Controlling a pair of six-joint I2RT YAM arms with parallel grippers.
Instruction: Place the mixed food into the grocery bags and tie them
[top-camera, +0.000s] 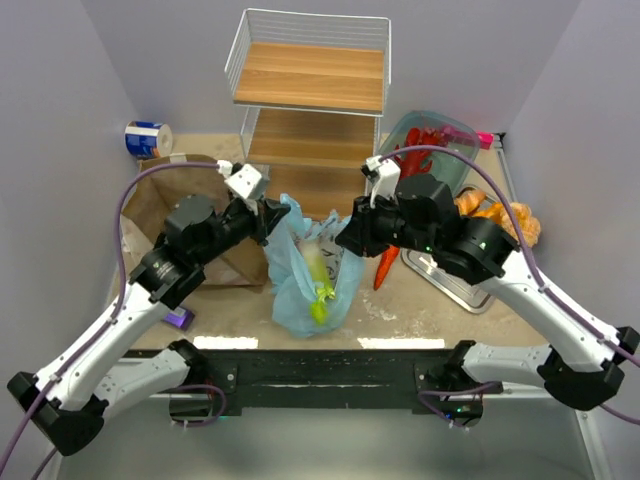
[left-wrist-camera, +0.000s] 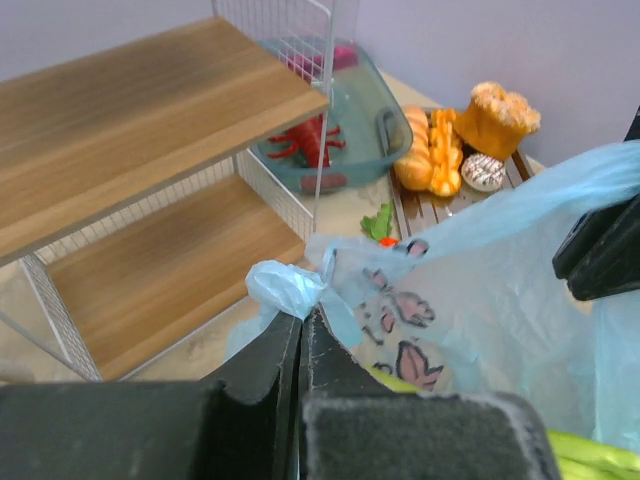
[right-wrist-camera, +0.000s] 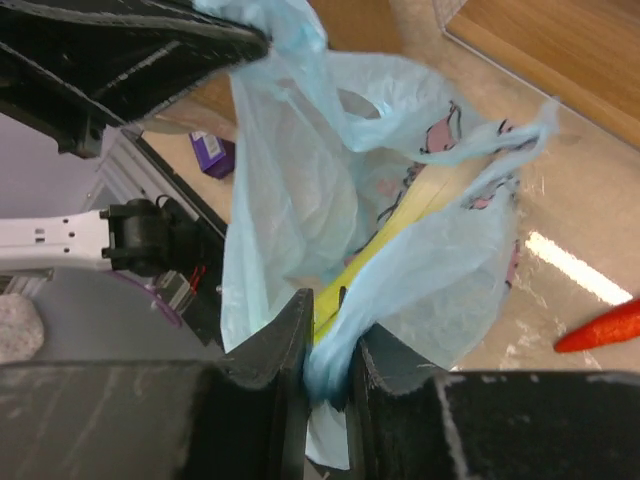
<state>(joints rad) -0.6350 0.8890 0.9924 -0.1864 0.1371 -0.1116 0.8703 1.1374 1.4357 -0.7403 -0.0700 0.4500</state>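
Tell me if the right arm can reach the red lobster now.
Probably not yet: right gripper is nearly shut on the thin light-blue plastic bag; the red lobster lies uncovered beyond it.

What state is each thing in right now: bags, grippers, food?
light-blue plastic bag, untied, mouth stretched open between both grippers.
left gripper, shut on one bag handle.
right gripper, nearly shut on the opposite edge.
leek, inside the light-blue plastic bag.
brown paper bag, not held, partly hidden behind the left arm.
red lobster, lying in the teal dish.
breads, on the tray, not bagged.
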